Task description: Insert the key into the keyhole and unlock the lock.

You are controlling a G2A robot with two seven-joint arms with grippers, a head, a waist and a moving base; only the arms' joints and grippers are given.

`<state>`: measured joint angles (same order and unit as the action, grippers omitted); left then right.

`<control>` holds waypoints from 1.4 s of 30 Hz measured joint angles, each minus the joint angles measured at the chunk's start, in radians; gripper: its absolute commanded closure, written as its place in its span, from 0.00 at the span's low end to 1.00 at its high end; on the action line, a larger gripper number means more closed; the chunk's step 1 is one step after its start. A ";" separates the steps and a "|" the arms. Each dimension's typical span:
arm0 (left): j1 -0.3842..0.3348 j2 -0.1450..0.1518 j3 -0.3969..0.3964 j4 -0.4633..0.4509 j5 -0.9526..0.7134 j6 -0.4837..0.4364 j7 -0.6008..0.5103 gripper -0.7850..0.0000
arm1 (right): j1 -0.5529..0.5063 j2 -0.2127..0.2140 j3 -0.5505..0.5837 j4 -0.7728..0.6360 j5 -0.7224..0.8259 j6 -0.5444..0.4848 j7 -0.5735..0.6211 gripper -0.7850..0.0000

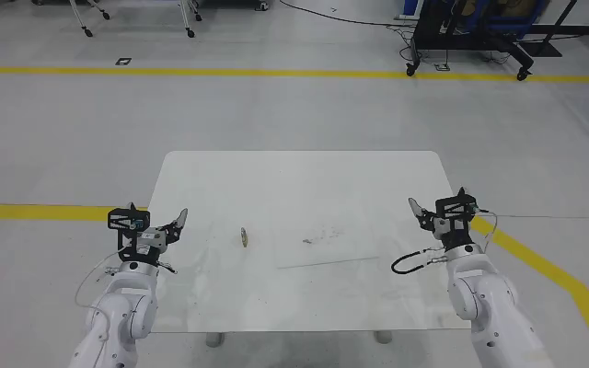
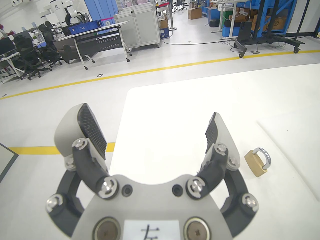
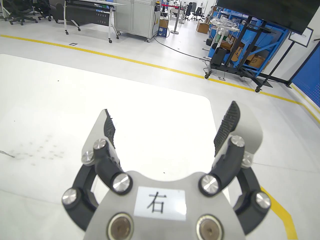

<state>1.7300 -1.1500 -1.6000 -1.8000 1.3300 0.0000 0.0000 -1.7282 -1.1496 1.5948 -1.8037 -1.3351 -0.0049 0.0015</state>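
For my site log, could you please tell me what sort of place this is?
Probably a robotics lab or workshop: yellow painted floor lines, blue metal storage shelving, and a white robot arm in the background.

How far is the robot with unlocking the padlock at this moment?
Done: nothing that I can see. The brass padlock lies on the white table, untouched, its shackle apparently closed. In hand: nothing; the left gripper and the right gripper are both open and empty, at opposite table edges. Remaining: taking the key, inserting it in the keyhole and turning it.
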 measured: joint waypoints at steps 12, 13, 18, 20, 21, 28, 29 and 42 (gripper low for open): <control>0.000 0.000 0.000 0.000 0.000 0.000 0.000 0.00 | 0.138 -0.013 -0.238 0.065 -0.065 -0.241 0.101 0.00; 0.000 0.000 0.000 0.000 0.000 0.000 0.000 0.00 | 0.137 -0.013 -0.237 0.065 -0.066 -0.241 0.101 0.00; 0.000 0.000 0.000 0.000 0.000 0.000 0.000 0.00 | 0.137 -0.013 -0.237 0.065 -0.066 -0.241 0.101 0.00; 0.000 0.000 0.000 0.000 0.000 0.000 0.000 0.00 | 0.137 -0.013 -0.237 0.065 -0.066 -0.241 0.101 0.00; 0.000 0.000 0.000 0.000 0.000 0.000 0.000 0.00 | 0.137 -0.013 -0.238 0.065 -0.066 -0.241 0.100 0.00; 0.000 0.000 0.000 0.000 0.000 0.000 0.000 0.00 | 0.251 -0.005 -0.303 0.210 0.077 -0.667 -0.024 0.00; 0.000 0.000 0.000 0.000 0.000 0.000 0.000 0.00 | 0.288 -0.005 -0.316 0.259 0.090 -0.758 -0.033 0.00; 0.000 0.000 0.000 0.000 0.000 0.000 0.000 0.00 | 0.608 -0.020 -0.578 0.505 -0.109 -0.997 0.042 0.66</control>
<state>1.7300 -1.1500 -1.6000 -1.8000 1.3300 0.0000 0.0000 -1.1207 -1.1701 1.0164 -1.2989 -1.4446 -1.0017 0.0436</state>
